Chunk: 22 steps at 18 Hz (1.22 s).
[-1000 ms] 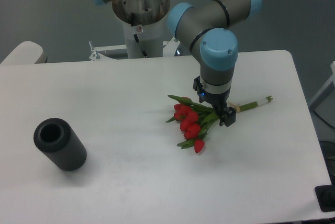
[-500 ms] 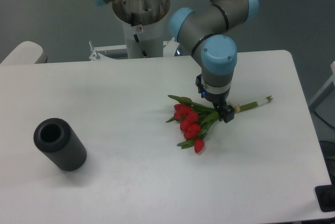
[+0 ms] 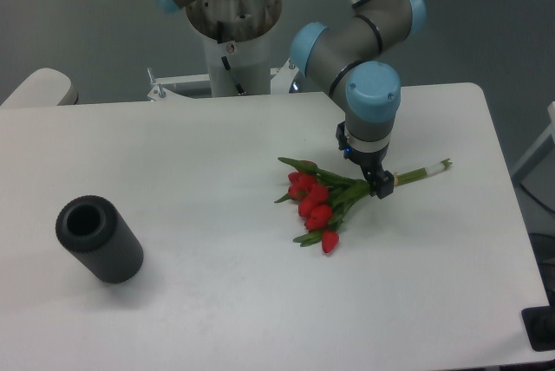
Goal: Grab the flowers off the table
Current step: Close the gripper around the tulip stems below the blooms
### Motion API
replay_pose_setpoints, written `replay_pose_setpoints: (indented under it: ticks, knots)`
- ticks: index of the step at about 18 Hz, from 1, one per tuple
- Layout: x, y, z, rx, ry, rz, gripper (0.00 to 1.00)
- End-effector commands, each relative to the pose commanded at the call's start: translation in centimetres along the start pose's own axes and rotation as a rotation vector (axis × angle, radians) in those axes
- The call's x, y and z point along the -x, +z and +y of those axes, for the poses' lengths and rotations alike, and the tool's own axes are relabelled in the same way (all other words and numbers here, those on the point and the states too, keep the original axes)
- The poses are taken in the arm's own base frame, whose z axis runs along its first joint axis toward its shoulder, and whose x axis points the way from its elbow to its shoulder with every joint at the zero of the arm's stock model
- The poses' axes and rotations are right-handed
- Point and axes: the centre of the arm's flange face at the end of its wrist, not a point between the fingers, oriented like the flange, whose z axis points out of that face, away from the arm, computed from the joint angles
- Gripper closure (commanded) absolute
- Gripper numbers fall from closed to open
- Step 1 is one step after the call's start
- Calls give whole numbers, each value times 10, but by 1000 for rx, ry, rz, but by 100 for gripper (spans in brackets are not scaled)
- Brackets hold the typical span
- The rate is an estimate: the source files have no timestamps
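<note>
Coming down over the stems, the gripper (image 3: 379, 182) now sits low over the tan band, where the bunch is thinnest and tied tight — a sensible place to pinch. Whether its fingers are closed on the stems or just straddling them, I cannot tell from this angle. The flowers (image 3: 319, 206) haven't budged; they lie flat on the white table (image 3: 217, 302), right of centre. Their long axis runs diagonally: red buds pointing down-left toward the near edge, pale cut stems pointing up-right toward the far right corner. Well apart on the left lies the dark cylinder (image 3: 99, 238), out of play.
</note>
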Motion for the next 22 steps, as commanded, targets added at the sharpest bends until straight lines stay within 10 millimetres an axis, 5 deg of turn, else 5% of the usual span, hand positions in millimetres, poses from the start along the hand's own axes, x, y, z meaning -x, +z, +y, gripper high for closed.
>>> replay_pose_setpoints:
  ticks: [18, 22]
  knots:
    - [-2, 32, -20, -7, -49, -2, 1]
    - [-1, 30, -22, -7, -47, -7, 33]
